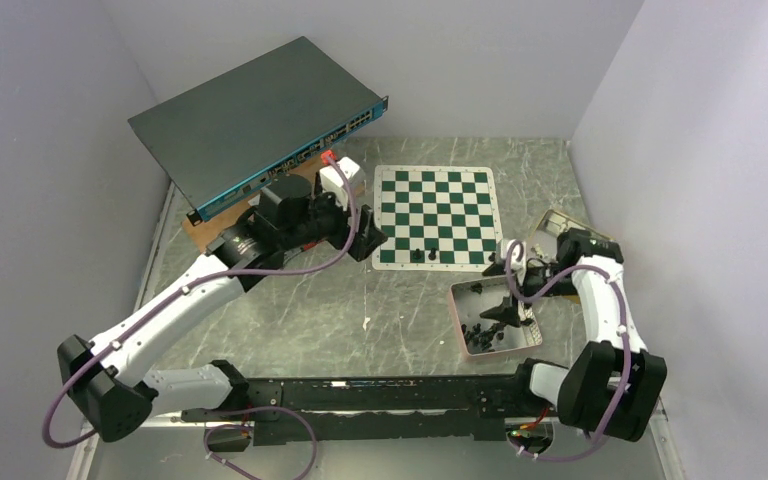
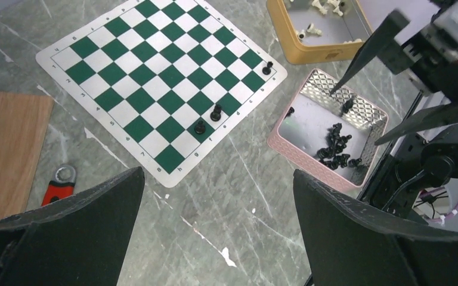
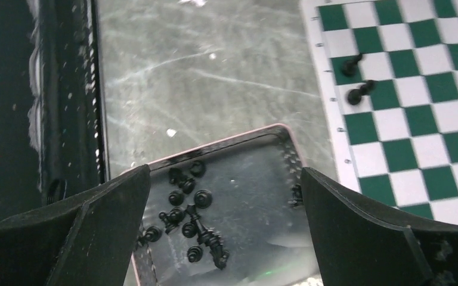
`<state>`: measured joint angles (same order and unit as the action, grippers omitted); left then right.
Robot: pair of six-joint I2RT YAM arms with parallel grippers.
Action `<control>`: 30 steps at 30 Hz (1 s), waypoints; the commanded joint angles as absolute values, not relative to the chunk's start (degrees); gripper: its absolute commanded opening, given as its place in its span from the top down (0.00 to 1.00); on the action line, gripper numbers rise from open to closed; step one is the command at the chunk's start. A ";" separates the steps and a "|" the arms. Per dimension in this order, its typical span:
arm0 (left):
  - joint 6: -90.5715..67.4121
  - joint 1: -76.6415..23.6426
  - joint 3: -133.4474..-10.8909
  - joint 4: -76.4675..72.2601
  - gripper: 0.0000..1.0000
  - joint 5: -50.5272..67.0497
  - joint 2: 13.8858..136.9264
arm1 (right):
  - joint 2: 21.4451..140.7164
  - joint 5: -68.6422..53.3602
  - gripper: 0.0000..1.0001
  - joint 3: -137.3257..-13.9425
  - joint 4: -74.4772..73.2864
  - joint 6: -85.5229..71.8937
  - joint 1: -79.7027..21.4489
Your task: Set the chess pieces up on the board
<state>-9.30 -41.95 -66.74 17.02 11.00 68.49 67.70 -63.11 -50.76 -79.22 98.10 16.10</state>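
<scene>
Right gripper (image 3: 223,179) hovering with jaws spread wide and empty over the chess pieces (image 3: 188,223) clustered in the pink-rimmed tray (image 3: 226,140), probably best descending on one piece lying clear of neighbours, then carrying it upright to the board (image 3: 405,107) beyond.

On the board (image 1: 440,200) stand chess pieces (image 1: 418,255); tray (image 1: 456,320) (holding more) right of it.

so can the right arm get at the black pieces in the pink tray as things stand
Probably yes. The right gripper hangs open above the pink tray, and the black pieces lie loose and uncovered below it, though they are clustered close together.
</scene>
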 commanded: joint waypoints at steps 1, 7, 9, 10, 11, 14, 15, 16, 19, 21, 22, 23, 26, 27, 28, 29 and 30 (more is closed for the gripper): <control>-6.64 -40.58 -67.50 22.84 0.00 14.87 66.50 | 63.49 -57.89 0.02 -45.55 -73.05 102.88 10.46; -0.70 -40.41 -62.54 22.95 0.00 15.05 64.59 | 62.76 -54.36 0.10 -40.91 -67.14 100.70 8.00; 1.40 -40.43 -59.12 19.89 0.00 15.68 63.18 | 62.34 -54.78 0.13 -39.90 -65.97 99.72 8.00; 2.32 -40.43 -57.54 18.80 0.00 15.57 62.53 | 62.06 -54.53 0.14 -39.38 -65.43 99.33 8.00; 3.42 -40.43 -57.22 19.35 0.00 14.99 62.47 | 62.00 -54.05 0.15 -39.01 -64.92 99.22 8.00; 4.63 -40.43 -57.79 20.82 0.00 12.11 61.86 | 62.90 -53.30 0.21 -37.84 -64.47 100.85 8.00; 4.77 -40.41 -57.49 20.61 0.00 11.82 61.46 | 63.77 -53.19 0.23 -37.80 -64.52 101.14 7.99; 4.83 -40.35 -57.48 20.68 0.00 11.38 61.17 | 64.74 -52.80 0.26 -37.87 -65.01 101.91 8.00; 4.49 -40.32 -57.34 20.80 0.00 11.49 61.06 | 67.86 -51.38 0.33 -37.91 -65.57 103.03 8.00; 4.24 -40.34 -57.58 20.94 0.00 12.73 61.40 | 68.78 -50.87 0.38 -38.26 -66.58 103.82 7.74; 4.10 -40.30 -57.70 21.10 0.00 13.23 61.50 | 68.77 -50.74 0.40 -38.19 -66.15 103.14 7.74; 4.05 -40.34 -57.79 21.12 0.00 13.56 61.52 | 68.61 -50.42 0.40 -38.03 -65.61 102.65 7.73; 4.04 -40.34 -57.70 21.11 0.00 13.58 61.32 | 68.54 -48.96 0.43 -37.44 -64.39 101.65 7.73; 4.12 -40.30 -57.66 21.14 0.00 13.50 61.20 | 68.72 -48.48 0.44 -37.23 -64.22 101.75 7.73; 4.13 -40.29 -57.66 21.14 0.00 13.39 61.18 | 68.81 -48.20 0.45 -37.16 -64.24 101.80 7.59; 4.17 -40.29 -57.65 21.15 0.00 13.32 61.15 | 68.86 -48.10 0.46 -37.18 -64.13 101.66 7.44; 4.13 -40.34 -57.65 21.13 0.00 13.48 61.25 | 68.82 -48.04 0.47 -37.13 -63.89 101.49 7.32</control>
